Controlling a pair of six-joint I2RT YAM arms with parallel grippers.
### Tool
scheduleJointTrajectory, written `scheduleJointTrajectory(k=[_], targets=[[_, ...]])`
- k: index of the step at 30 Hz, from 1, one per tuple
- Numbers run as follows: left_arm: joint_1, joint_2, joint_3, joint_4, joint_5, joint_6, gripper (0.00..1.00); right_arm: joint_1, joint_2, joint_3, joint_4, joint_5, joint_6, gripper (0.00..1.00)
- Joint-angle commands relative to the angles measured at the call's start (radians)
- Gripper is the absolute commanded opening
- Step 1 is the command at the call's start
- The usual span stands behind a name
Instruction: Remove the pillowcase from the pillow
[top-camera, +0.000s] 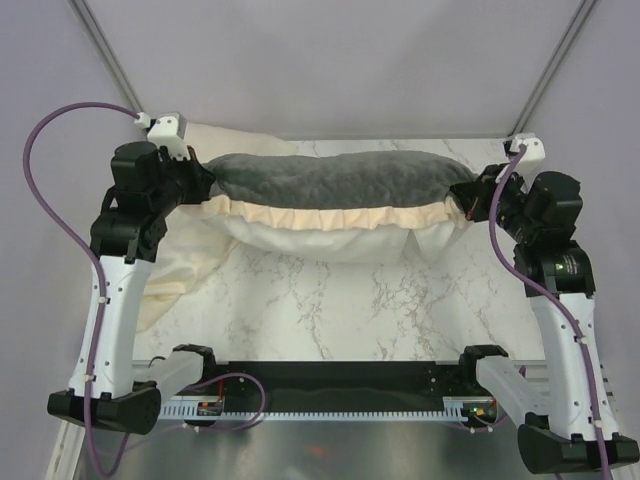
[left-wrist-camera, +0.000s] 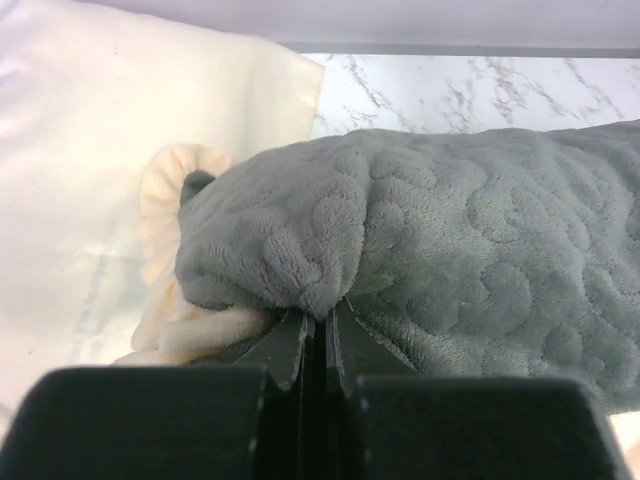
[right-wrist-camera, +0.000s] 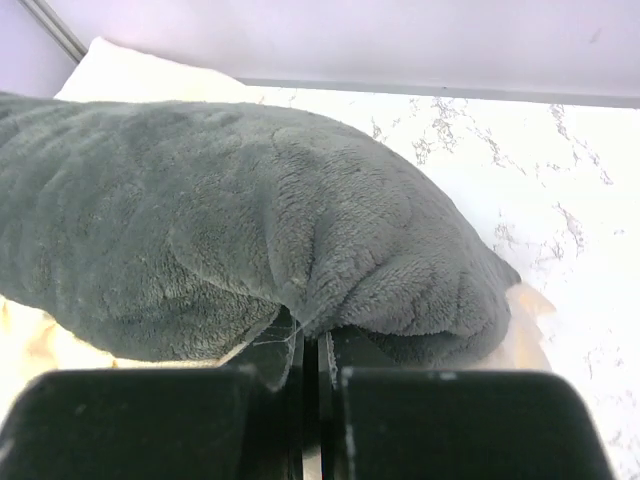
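**Item 1. Pillowcase** (top-camera: 330, 178): Dark grey plush face uppermost, stretched lengthwise between the two arms at the far side of the counter (top-camera: 330, 300). The cream frill (top-camera: 320, 212) runs along its near edge. It is held by both ends, already emptied of the pillow.

**Item 2. Off-white side of the pillowcase** (top-camera: 330, 238): Thin, limp fabric hangs below the frill, towards the near side. Whether it rests on the counter cannot be told.

**Item 3. Left gripper** (top-camera: 207, 180): The jaws are pressed together and pinch the grey fabric at the left end. Frill is bunched just beside them.

**Item 4. Right gripper** (top-camera: 462, 195): The jaws are pressed together on a fold of grey fabric at the right end.

**Item 5. Pillow** (top-camera: 180, 265): It lies fully out of the case on the counter under and beside the left arm. Neither gripper touches it.
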Motion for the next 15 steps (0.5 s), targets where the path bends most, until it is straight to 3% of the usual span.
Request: scheduleJointTrajectory(k=[1,6,10,15], targets=[[0.000,0.030,0.080,0.005,0.126,-0.048,0.02,0.001,0.022,0.104,-0.026,0.038,0.040,0.00],[0.002,0.215,0.072,0.005,0.126,-0.042,0.02,0.001,0.142,0.113,-0.016,0.018,0.080,0.00],[0.000,0.367,0.083,0.006,0.157,-0.038,0.02,0.001,0.325,0.095,0.012,-0.059,0.096,0.00],[0.000,0.403,0.077,0.012,0.163,-0.027,0.02,0.003,0.404,0.075,0.055,-0.087,0.114,0.00]])
